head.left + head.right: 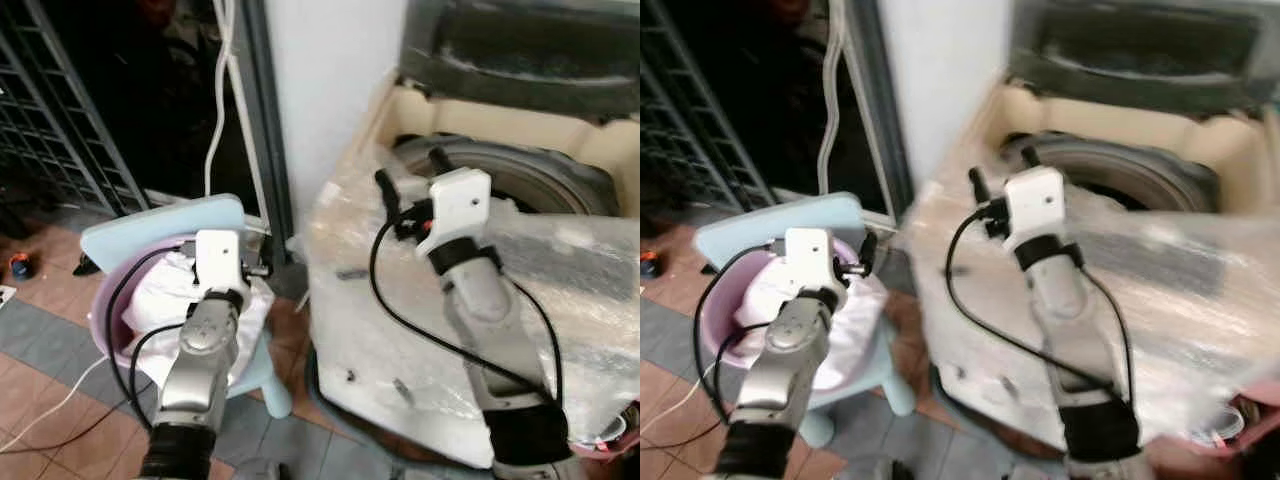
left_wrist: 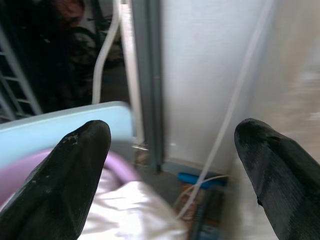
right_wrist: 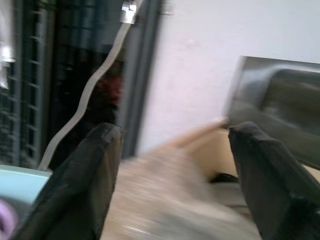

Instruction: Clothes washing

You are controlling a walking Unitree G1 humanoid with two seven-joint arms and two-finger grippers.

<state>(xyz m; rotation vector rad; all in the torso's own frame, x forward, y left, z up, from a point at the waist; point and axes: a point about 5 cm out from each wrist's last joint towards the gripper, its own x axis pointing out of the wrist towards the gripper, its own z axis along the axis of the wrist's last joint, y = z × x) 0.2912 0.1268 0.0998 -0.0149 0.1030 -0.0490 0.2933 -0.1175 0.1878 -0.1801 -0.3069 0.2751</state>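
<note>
The left end effector (image 2: 172, 165) is hovering with its two black fingers (image 2: 65, 185) spread wide apart and nothing between them. Directly beneath and slightly ahead of it, white clothes (image 1: 165, 290) are lying heaped inside a pale purple basin (image 1: 105, 300), which is sitting on a light blue stool (image 1: 150, 225). Beyond the fingertips a grey door frame (image 2: 147, 75) and a white wall (image 2: 210, 65) are standing, with a white hose (image 1: 215, 90) hanging down past the frame.

The right end effector (image 1: 410, 180) is reaching over the near top edge of the washing machine (image 1: 400, 330), its fingers (image 3: 85, 180) also held wide open and empty. Ahead of it the round drum opening (image 1: 520, 175) is lying exposed, with the dark lid (image 1: 520, 45) raised behind it. The machine's body below and to the side of this end effector is wrapped in clear plastic sheeting (image 1: 570, 270). A black cable (image 1: 385, 290) is looping down from the right wrist across the sheeting.

The clothes are sitting well apart from the right end effector, off to its left side, and are not touching either set of fingers. Both eye views are somewhat blurred.
</note>
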